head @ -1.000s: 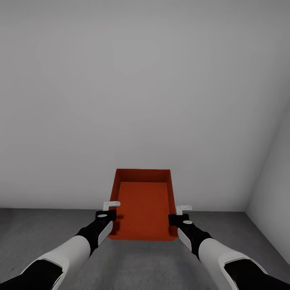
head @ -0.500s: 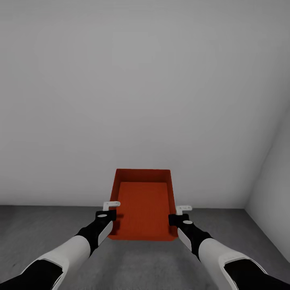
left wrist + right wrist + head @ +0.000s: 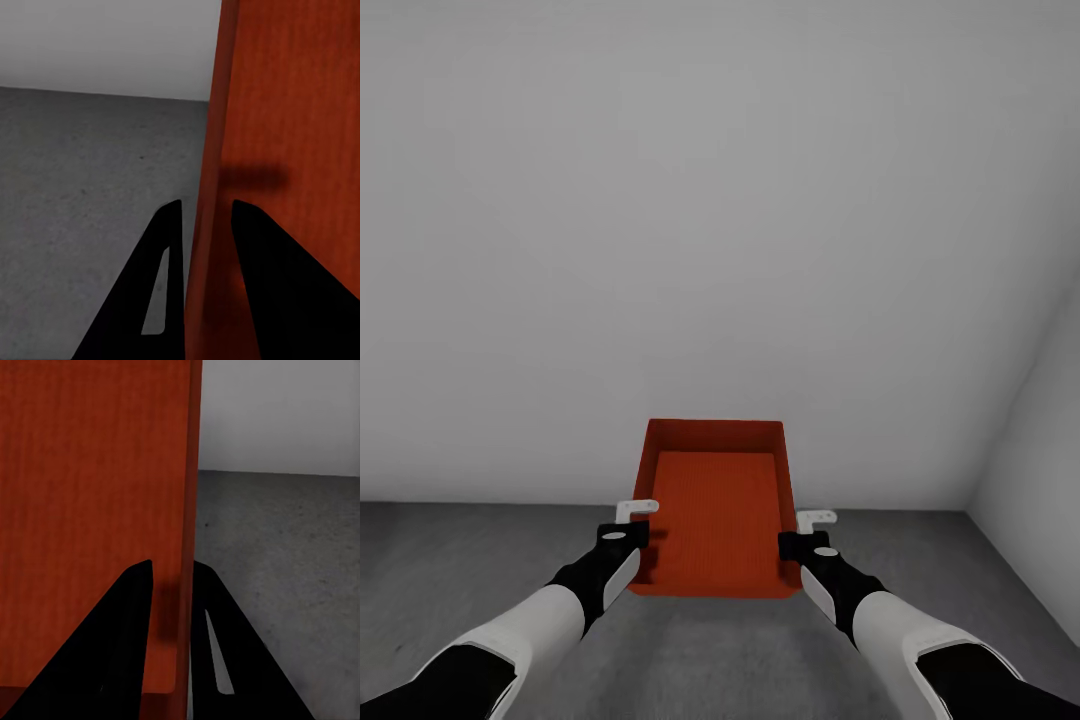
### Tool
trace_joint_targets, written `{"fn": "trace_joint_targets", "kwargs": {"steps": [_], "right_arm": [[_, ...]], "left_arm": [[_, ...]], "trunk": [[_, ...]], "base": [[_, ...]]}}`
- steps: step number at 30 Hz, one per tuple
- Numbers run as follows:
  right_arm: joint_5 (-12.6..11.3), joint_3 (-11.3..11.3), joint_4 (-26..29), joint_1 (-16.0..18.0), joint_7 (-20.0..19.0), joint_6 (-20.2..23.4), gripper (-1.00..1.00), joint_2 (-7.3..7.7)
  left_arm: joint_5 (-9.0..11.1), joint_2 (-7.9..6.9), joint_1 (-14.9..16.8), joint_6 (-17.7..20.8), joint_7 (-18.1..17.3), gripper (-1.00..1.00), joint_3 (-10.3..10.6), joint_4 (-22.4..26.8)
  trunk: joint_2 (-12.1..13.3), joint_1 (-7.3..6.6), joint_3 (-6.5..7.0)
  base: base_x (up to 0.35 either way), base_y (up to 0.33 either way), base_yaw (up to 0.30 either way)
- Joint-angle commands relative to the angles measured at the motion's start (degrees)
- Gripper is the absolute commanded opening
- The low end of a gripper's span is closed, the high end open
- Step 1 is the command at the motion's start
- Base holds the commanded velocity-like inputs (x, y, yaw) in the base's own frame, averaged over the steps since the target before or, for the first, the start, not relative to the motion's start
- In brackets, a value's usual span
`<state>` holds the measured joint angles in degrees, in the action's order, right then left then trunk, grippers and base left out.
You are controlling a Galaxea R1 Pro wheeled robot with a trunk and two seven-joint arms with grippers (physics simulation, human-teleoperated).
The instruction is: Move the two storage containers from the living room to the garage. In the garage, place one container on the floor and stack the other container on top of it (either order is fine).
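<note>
I hold one orange-red storage container level in front of me, above the dark grey concrete floor of the garage. My left gripper is shut on its left wall, and my right gripper is shut on its right wall. In the left wrist view the thin orange wall runs between the two black fingers. The right wrist view shows the container's wall pinched between that gripper's black fingers. The bin is open-topped and holds nothing.
A plain pale grey wall stands straight ahead and meets the floor just beyond the container. A second pale wall closes the right side, forming a corner at the far right. Bare concrete spreads left and below me.
The whole head view has shifted slightly, with the floor line sitting a little higher in the picture. The container and both grippers keep the same hold.
</note>
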<state>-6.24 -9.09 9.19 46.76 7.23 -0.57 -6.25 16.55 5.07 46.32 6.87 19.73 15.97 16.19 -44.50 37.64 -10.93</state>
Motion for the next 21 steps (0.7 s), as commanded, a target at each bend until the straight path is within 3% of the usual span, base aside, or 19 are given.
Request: {"fn": "trace_joint_targets", "kwargs": {"steps": [1, 21], "right_arm": [[-1.1, -0.2, -0.1, 0.0, 0.4, 0.0, -1.00, 0.00], [-1.1, -0.2, -0.1, 0.0, 0.4, 0.0, -1.00, 0.05]], "left_arm": [[-1.2, -0.04, 0.1, -0.9, 0.7, -1.00, -1.3, 0.9], [-1.2, 0.09, 0.1, -0.9, 0.7, -1.00, -1.3, 0.9]], "trunk": [[-0.1, 0.01, -0.18], [-0.1, 0.01, -2.02]], "base": [[0.000, 0.000, 0.000], [0.000, 0.000, 0.000]]}}
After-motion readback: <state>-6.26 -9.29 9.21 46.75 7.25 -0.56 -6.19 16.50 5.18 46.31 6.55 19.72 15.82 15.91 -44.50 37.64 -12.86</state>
